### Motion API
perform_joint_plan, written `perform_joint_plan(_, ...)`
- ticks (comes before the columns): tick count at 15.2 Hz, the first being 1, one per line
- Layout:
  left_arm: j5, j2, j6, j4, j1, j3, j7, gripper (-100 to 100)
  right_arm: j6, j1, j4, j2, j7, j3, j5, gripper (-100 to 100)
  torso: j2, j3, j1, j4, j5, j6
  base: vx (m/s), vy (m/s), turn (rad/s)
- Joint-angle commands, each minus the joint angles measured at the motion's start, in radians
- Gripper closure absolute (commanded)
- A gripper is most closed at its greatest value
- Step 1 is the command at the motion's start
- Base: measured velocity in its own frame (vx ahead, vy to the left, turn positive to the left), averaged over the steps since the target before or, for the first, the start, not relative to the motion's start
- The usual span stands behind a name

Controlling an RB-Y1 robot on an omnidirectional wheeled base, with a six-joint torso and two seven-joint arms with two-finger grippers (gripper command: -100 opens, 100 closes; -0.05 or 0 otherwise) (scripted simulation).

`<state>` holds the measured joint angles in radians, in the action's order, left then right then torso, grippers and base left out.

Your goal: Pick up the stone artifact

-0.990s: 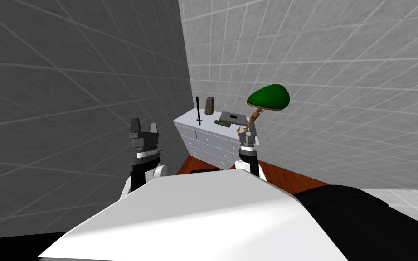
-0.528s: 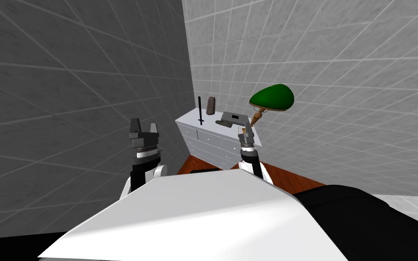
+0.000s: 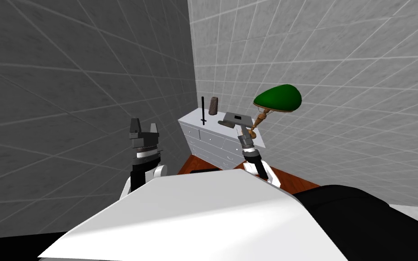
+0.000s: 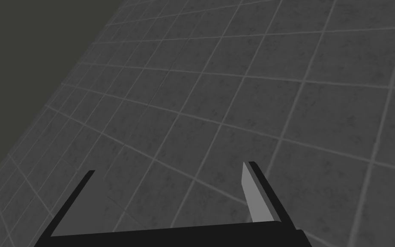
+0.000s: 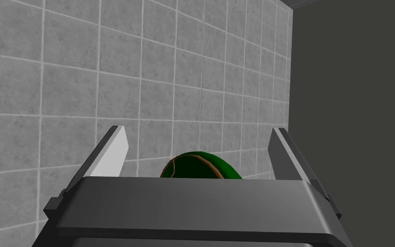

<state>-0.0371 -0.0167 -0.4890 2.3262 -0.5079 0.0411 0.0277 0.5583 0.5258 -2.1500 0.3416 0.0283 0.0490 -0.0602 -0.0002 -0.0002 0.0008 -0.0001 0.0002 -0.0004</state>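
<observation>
The stone artifact [image 3: 213, 106] is a small brown-grey upright block at the back of a white dresser top [image 3: 190, 120], in the corner of two tiled walls. My right gripper [image 3: 243, 131] is raised in front of the dresser's right end, well to the right of the artifact and apart from it. In the right wrist view this gripper [image 5: 198, 141] is open and holds nothing, with the green lamp shade [image 5: 201, 166] beyond its body. My left gripper [image 3: 144, 126] is held up by the dark wall, left of the dresser; its fingers [image 4: 256, 193] stand open and empty.
On the dresser a thin black stick [image 3: 202, 111] stands just left of the artifact, a flat grey object [image 3: 235, 119] lies to its right, and a green-shaded lamp [image 3: 278, 99] on a brown stem rises at the right end. Drawers [image 3: 208, 142] face me above a red-brown floor [image 3: 294, 179].
My view has swung a little, shifting the dresser and lamp rightward in the picture. My right forearm has leaned further out toward the dresser's right end. The left arm is unmoved.
</observation>
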Motion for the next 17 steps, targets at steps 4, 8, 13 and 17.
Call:
perform_joint_plan(4,0.000,0.000,0.000,0.000,0.000,0.000,0.000,0,0.013,0.000,0.039,0.116,0.010,0.016,-0.017,-100,0.000,0.000,0.000,0.000,0.000,0.000,0.003,0.018,0.060)
perform_joint_plan(8,0.000,0.000,0.000,0.000,0.000,0.000,0.000,0,0.022,0.000,0.064,0.189,0.016,0.025,-0.028,-100,0.000,0.000,0.000,0.000,0.000,0.000,0.002,0.015,0.055)
perform_joint_plan(13,0.000,0.000,0.000,0.000,0.000,0.000,0.000,0,0.040,0.001,0.117,0.305,0.028,0.044,-0.051,-100,0.000,0.000,0.000,0.000,0.000,0.000,0.003,0.020,0.075)
perform_joint_plan(17,0.000,0.000,0.000,0.000,0.000,0.000,0.000,0,0.050,0.003,0.144,0.390,0.035,0.053,-0.064,-100,0.000,0.000,0.000,0.000,0.000,0.000,0.006,0.018,0.059)
